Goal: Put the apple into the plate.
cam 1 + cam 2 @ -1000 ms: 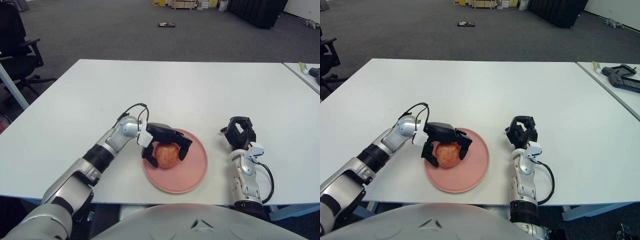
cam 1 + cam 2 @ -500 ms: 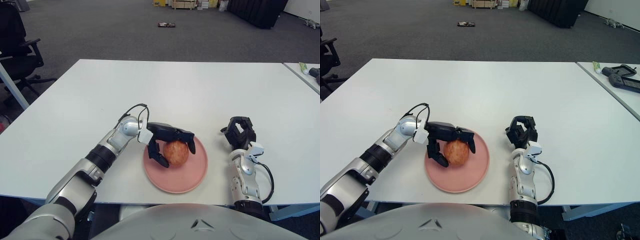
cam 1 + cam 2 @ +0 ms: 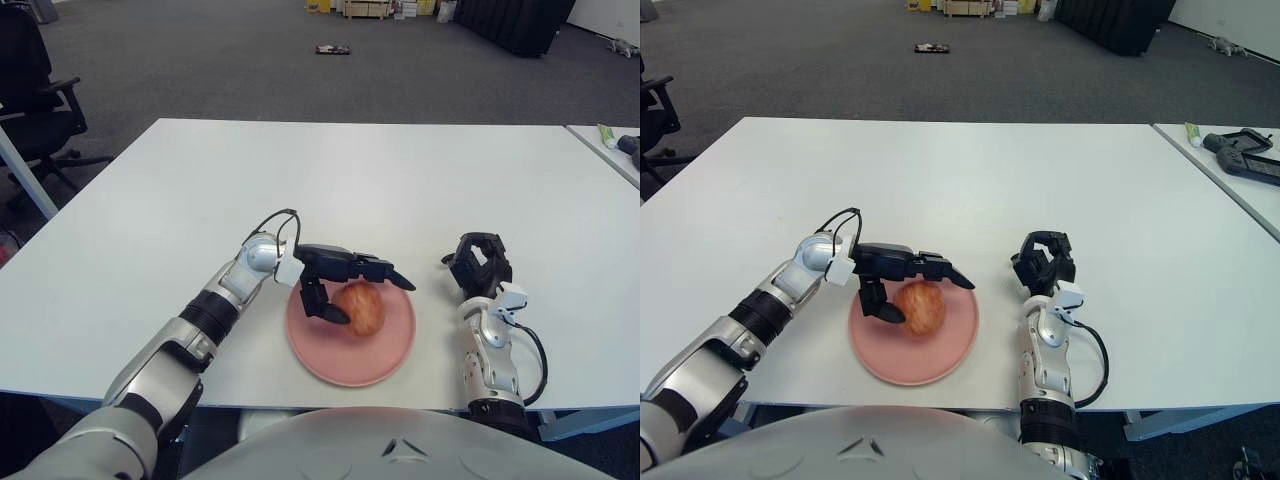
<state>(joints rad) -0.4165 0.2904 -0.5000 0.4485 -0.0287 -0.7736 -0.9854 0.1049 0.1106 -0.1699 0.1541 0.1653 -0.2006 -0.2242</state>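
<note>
A red-yellow apple [image 3: 361, 308] lies in the pink plate [image 3: 385, 355] near the table's front edge. My left hand [image 3: 345, 280] hovers over the plate's far left part, its fingers spread out straight above the apple and its thumb down at the apple's left side. The fingers do not wrap the apple. My right hand [image 3: 479, 266] is parked above the table to the right of the plate, fingers curled, holding nothing.
The white table [image 3: 360, 180] stretches far behind the plate. A second table at the right edge carries a dark device [image 3: 1245, 155] and a small green-white item [image 3: 1191, 132]. An office chair [image 3: 35, 90] stands at the far left.
My left hand has opened its fingers and let go of the apple. The apple has shifted rightward, toward the plate's middle. The right hand has not moved.
</note>
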